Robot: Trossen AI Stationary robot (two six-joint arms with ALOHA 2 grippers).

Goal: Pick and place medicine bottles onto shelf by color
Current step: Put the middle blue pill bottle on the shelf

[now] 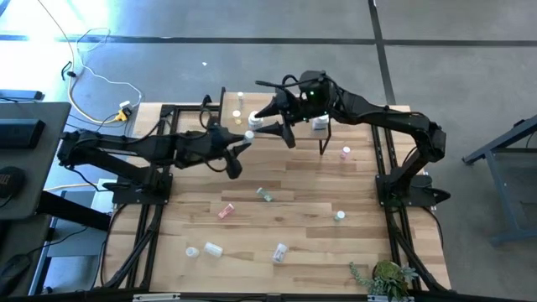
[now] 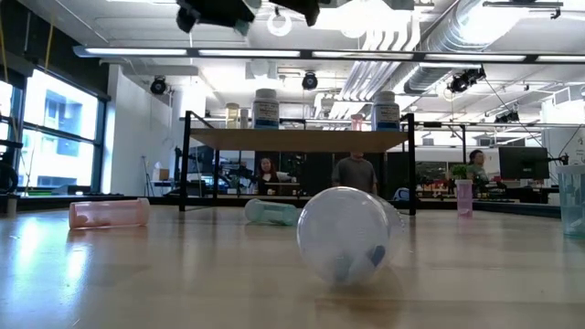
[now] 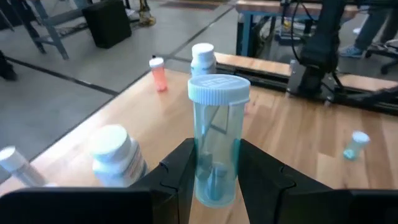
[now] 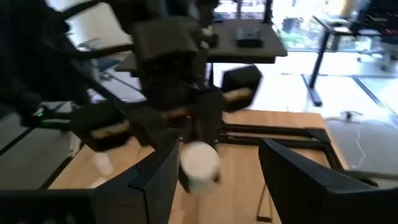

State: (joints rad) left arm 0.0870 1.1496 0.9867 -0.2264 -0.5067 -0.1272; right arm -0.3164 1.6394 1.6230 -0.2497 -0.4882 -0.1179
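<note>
Two dark arms work over one wooden table (image 1: 302, 189) that carries one raised shelf (image 1: 294, 126). Seven small bottles lie scattered on the tabletop in the high view: two pink (image 1: 225, 211), two greenish (image 1: 265, 195), three white or clear (image 1: 279, 252). Three people show beyond the table in the low view.

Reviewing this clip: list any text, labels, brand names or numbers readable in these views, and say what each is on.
None can be read.
The blue-labelled bottles standing on the shelf: labels too small to read.
The cap of the clear bottle held in the left gripper: raised marks only, not legible as words.
The white bottle beside it: label too small to read.
</note>
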